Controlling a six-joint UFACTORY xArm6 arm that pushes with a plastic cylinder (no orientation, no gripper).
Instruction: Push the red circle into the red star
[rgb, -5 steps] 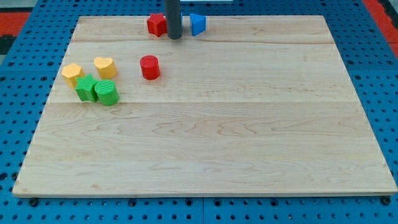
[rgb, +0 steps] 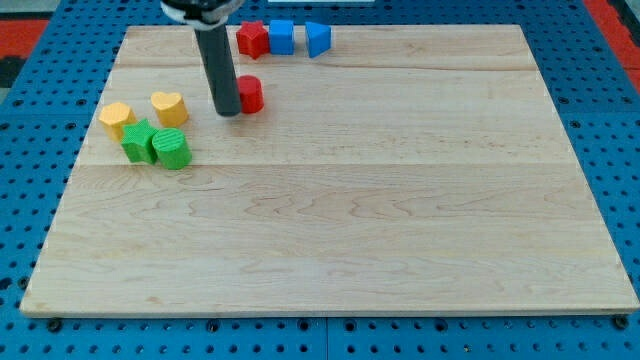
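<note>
The red circle (rgb: 250, 94) is a short red cylinder on the wooden board, in the upper left part of the view. My tip (rgb: 227, 110) is right against its left side and hides part of it. The red star (rgb: 251, 39) lies near the board's top edge, straight above the circle and a short way from it.
A blue cube (rgb: 281, 36) touches the red star's right side, and a blue triangular block (rgb: 317, 39) lies just right of that. At the view's left lie a yellow hexagon (rgb: 116, 118), a yellow heart (rgb: 169, 107), a green star-like block (rgb: 138, 140) and a green cylinder (rgb: 171, 149).
My rod has moved from between the red star and the blue blocks down and left to the red circle's left side. The red circle has shifted slightly up and right. The blue cube now shows.
</note>
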